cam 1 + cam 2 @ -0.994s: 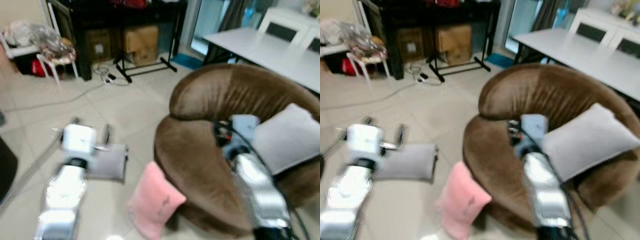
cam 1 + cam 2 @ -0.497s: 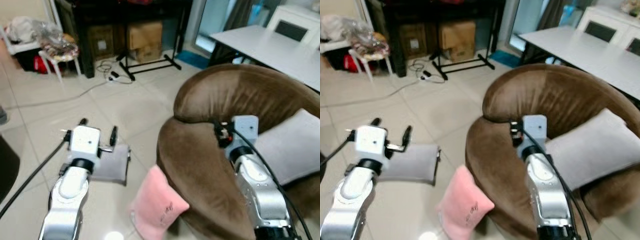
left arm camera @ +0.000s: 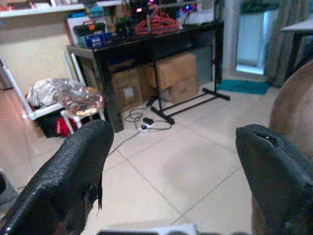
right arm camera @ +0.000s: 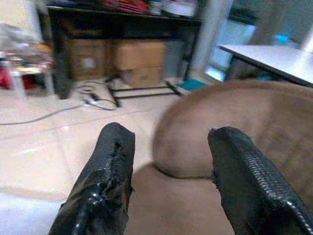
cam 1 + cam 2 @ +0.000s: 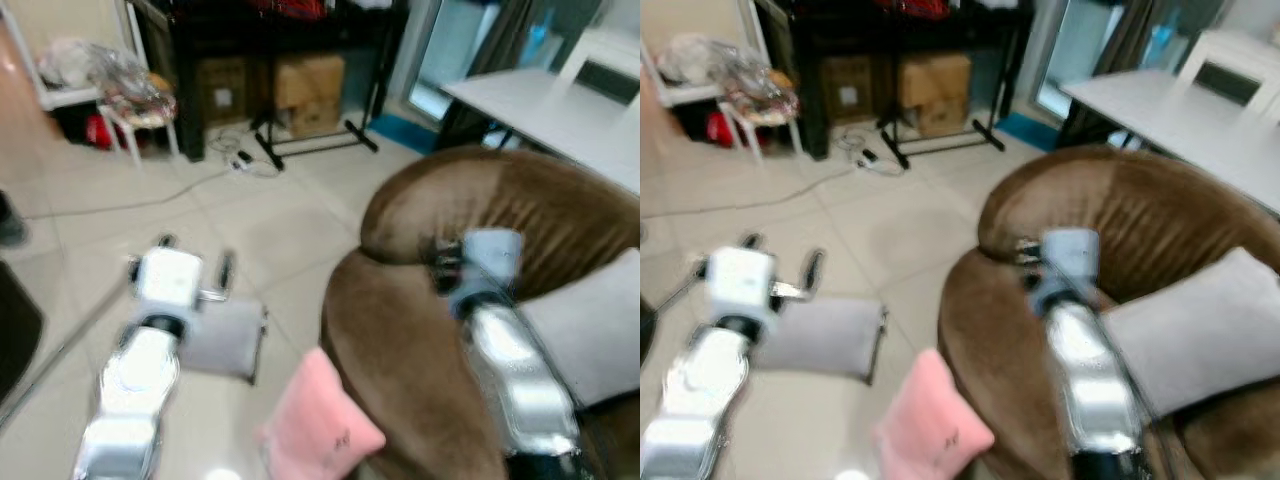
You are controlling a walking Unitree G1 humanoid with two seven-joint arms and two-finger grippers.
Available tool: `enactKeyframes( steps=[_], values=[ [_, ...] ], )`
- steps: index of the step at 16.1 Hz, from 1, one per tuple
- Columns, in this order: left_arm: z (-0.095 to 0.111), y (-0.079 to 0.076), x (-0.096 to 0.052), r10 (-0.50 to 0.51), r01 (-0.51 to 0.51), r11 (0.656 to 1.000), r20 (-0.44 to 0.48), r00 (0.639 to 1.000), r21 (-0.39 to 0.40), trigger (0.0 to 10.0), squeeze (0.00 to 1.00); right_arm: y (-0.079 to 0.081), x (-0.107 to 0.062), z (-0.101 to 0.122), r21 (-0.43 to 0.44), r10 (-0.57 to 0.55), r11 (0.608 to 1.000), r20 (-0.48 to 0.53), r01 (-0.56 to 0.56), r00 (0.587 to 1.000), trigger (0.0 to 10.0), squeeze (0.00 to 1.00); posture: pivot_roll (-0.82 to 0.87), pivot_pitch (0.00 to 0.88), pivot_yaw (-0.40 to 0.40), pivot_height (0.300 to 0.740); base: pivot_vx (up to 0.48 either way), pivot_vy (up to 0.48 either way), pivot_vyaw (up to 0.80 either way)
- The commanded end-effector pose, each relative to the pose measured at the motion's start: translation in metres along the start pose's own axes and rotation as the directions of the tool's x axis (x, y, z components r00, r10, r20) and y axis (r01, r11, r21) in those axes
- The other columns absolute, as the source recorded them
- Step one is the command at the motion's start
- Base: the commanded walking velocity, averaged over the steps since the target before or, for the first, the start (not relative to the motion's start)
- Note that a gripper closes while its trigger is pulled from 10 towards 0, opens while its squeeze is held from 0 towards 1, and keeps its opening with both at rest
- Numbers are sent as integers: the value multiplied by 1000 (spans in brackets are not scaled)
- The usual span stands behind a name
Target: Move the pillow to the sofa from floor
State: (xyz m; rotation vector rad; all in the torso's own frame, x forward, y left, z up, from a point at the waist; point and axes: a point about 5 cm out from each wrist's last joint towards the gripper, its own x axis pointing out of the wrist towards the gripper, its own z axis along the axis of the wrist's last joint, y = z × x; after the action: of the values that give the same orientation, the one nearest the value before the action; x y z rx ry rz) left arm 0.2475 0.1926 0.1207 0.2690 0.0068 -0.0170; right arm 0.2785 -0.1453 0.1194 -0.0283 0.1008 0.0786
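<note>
A pink pillow [image 5: 320,425] stands on the tiled floor, leaning against the front of the round brown sofa [image 5: 450,200]. To its left a grey pillow [image 5: 228,338] lies flat on the floor. Another grey pillow [image 5: 592,335] rests on the sofa seat. My left gripper [image 5: 195,258] is open and hovers above the far edge of the grey floor pillow, holding nothing. My right gripper [image 4: 168,161] is open too, raised over the sofa's seat with nothing between its fingers.
A black rack [image 5: 270,60] with cardboard boxes [image 5: 310,85] stands at the back, cables [image 5: 240,155] trailing on the floor before it. A cluttered white stool [image 5: 130,105] is at the back left. A white table [image 5: 550,100] stands behind the sofa.
The whole picture has shifted a little and is blurred, so the camera moved. Both arms stay raised and open, and the pillows lie where they were.
</note>
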Motion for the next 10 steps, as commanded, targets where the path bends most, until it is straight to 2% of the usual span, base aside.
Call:
enactKeyframes(
  steps=[1,3,10],
  values=[
    [4,-13,2,-42,42,999,11,999,-8,10000,0,-17,-3,-2,-2,-58,998,-19,58,998,10000,0,-104,0,-105,740,0,0,0],
    [3,-13,2,-36,36,999,9,999,3,10000,0,-20,-5,-3,20,-73,997,-17,73,997,10000,0,-101,0,-109,725,0,0,0],
    [4,-16,2,-38,38,999,10,999,37,10000,0,-19,-5,-4,8,-61,998,-29,61,998,10000,0,-89,0,-124,665,0,0,0]
  ],
)
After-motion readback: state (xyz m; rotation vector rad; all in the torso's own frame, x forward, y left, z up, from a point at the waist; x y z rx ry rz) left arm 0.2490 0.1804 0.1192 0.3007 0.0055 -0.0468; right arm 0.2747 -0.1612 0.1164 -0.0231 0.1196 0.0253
